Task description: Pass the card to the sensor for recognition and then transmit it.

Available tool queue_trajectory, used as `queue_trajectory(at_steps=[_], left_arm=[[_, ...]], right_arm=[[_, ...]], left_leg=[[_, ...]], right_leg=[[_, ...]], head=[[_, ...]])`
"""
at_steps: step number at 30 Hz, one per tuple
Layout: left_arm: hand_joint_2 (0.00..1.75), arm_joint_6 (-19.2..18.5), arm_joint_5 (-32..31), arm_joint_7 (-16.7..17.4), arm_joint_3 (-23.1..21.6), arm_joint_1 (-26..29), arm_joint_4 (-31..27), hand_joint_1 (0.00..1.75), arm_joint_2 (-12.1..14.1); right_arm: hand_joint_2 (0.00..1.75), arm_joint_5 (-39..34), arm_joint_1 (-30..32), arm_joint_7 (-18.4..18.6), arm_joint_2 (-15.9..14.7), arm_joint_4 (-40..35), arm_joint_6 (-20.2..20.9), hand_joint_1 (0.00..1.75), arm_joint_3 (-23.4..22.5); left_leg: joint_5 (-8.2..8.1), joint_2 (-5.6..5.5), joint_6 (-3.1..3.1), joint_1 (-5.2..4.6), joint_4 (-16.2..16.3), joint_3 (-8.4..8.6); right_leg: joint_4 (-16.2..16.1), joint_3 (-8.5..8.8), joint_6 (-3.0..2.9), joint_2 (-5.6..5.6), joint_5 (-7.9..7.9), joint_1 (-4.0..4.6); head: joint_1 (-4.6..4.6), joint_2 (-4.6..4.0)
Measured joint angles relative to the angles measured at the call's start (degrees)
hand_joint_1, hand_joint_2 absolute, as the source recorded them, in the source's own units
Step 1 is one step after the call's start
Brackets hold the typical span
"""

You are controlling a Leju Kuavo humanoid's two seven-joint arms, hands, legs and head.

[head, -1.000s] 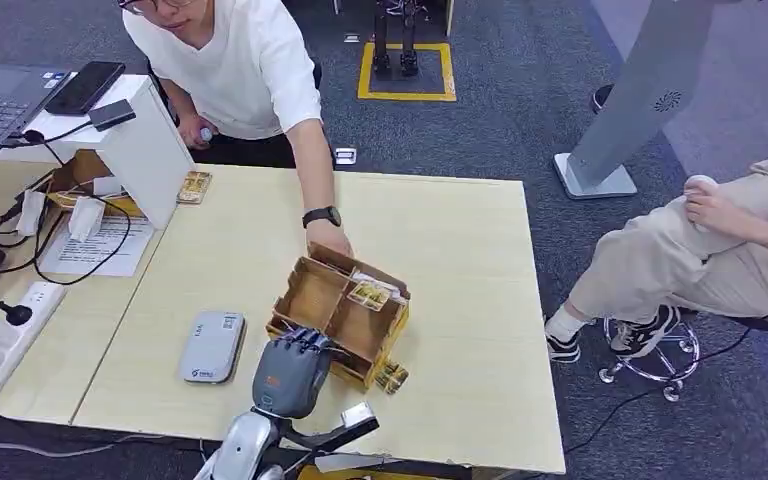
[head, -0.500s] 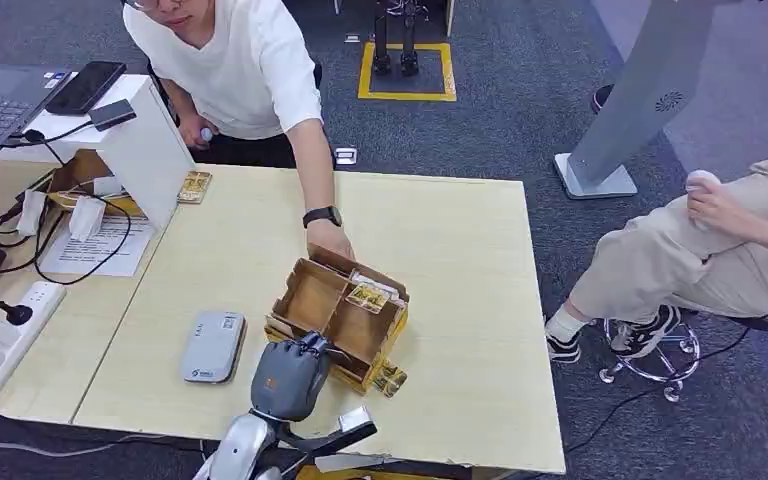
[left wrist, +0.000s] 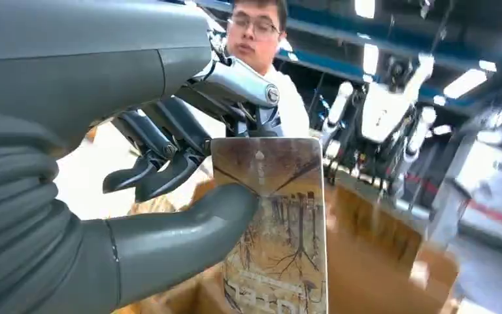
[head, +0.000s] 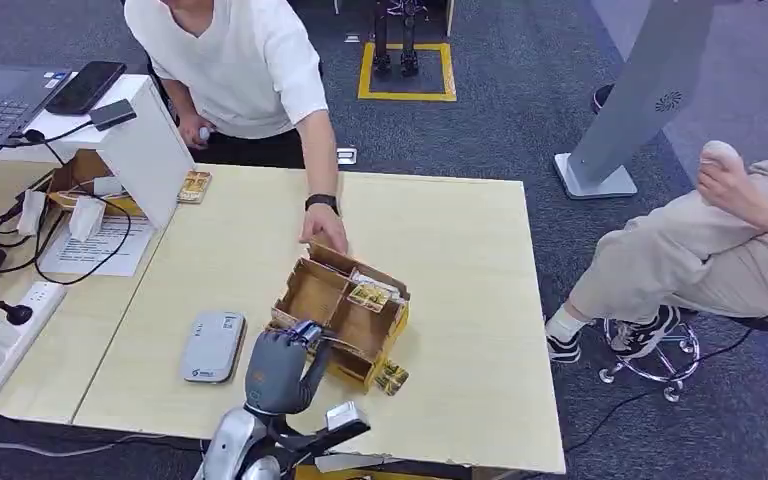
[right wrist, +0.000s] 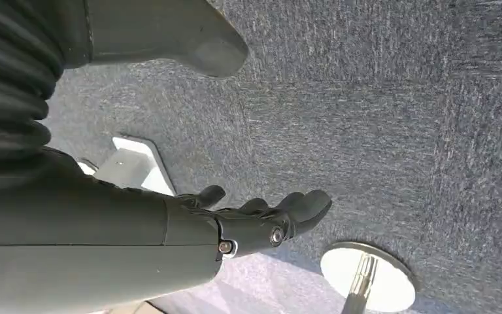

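Note:
My left hand (head: 280,368) hovers at the near edge of the cardboard card box (head: 312,296), and in the left wrist view my left hand (left wrist: 163,170) pinches a brown picture card (left wrist: 276,229) between thumb and fingers, lifted above the box. More cards (head: 370,294) lie in the box's far compartment. The grey card sensor (head: 212,346) lies flat on the table to the left of the box. A person's hand (head: 324,232) rests at the box's far corner. My right hand (right wrist: 261,219) hangs over grey carpet, fingers spread, holding nothing.
A white stand (head: 145,150), cables and a power strip (head: 0,330) crowd the table's left side. A loose card (head: 392,377) lies by the box's near right corner. A seated person (head: 700,250) is off the table's right edge.
My left hand has risen slightly at the box edge. The person's arm has shifted a little toward the far side, and the seated person raised a hand.

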Motion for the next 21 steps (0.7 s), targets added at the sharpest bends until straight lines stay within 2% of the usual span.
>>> queue_trajectory(at_steps=[9, 14, 17, 21], left_arm=[[1.75, 0.0, 1.09, -1.07, 1.31, 0.23, -2.47, 1.75, -0.79], [1.75, 0.0, 8.64, -4.11, 2.16, -0.11, -3.64, 1.75, -1.38], [1.75, -0.02, 12.95, -3.24, 2.82, -1.46, -3.89, 1.75, -1.44], [1.75, -0.02, 14.49, 0.79, 4.33, -4.85, -3.93, 1.75, -1.64]], right_arm=[[1.75, -0.02, 0.01, -0.02, 0.0, 0.0, 0.0, 0.0, 0.0], [1.75, 0.0, 0.01, 0.0, -0.02, 0.0, 0.0, 0.0, 0.0], [1.75, 0.11, 0.0, 0.09, -0.07, 0.02, 0.0, 0.0, 0.0], [1.75, 0.52, -0.04, 0.28, -0.15, 0.02, 0.0, 0.0, 0.0]], left_leg=[[0.0, 0.0, 0.0, 0.0, 0.0, 0.0], [0.0, 0.0, 0.0, 0.0, 0.0, 0.0], [0.01, 0.0, 0.0, 0.0, 0.0, 0.01], [0.05, 0.0, -0.01, 0.01, 0.0, 0.01]], right_leg=[[0.0, 0.0, -0.01, 0.0, 0.0, 0.0], [0.0, -0.01, -0.01, 0.0, 0.0, 0.0], [0.0, 0.0, -0.02, 0.0, 0.02, 0.0], [0.01, 0.0, -0.02, -0.01, 0.04, 0.01]], head=[[0.0, 0.0], [0.0, -0.02], [0.0, -0.02], [0.0, -0.02]])
